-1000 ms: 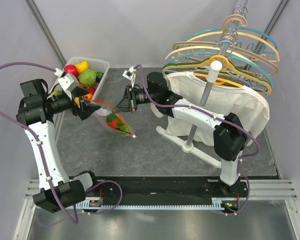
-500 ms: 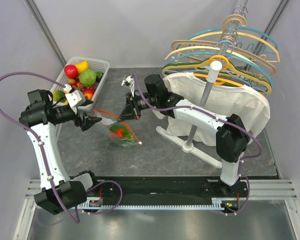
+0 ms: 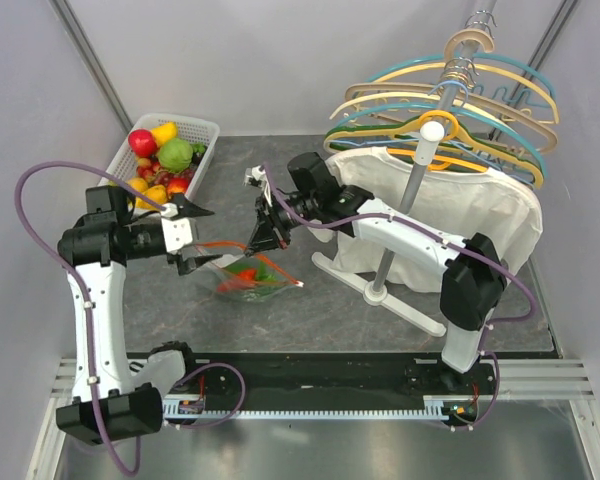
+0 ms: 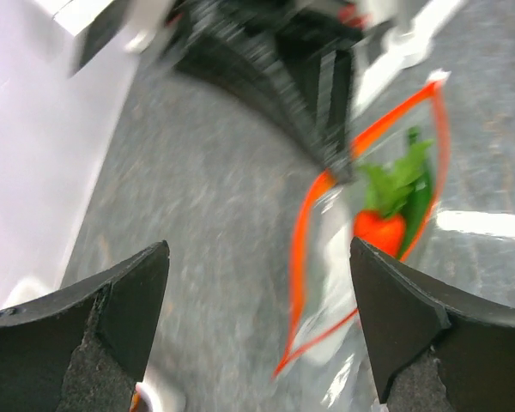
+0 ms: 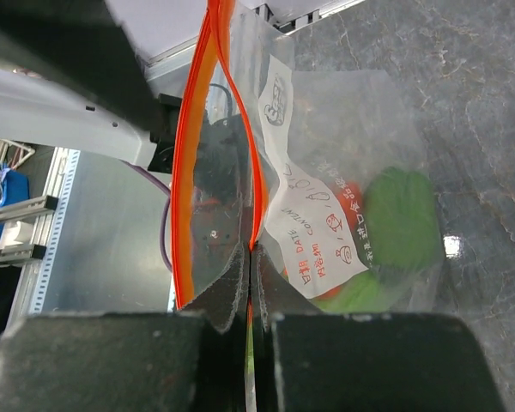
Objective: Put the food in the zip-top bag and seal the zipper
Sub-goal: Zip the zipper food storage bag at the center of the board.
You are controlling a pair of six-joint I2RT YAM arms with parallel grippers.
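The zip-top bag hangs above the grey table, mouth facing left, with an orange piece and a green piece of food inside. My right gripper is shut on the bag's red-orange zipper edge; in the right wrist view its tips pinch one strip of the zipper while the other bows away, so the mouth gapes. The green food shows behind the bag's white label. My left gripper stands open just left of the mouth, touching nothing. From the left wrist, the gripper frames the zipper and the bagged food.
A white lattice basket at the back left holds several more toy fruits. A rack of hangers with a white cloth fills the right side, its foot near the bag.
The right gripper has lowered the bag a little, still in mid-air. The left arm has moved slightly toward the near right, its open gripper now beside the bag mouth.
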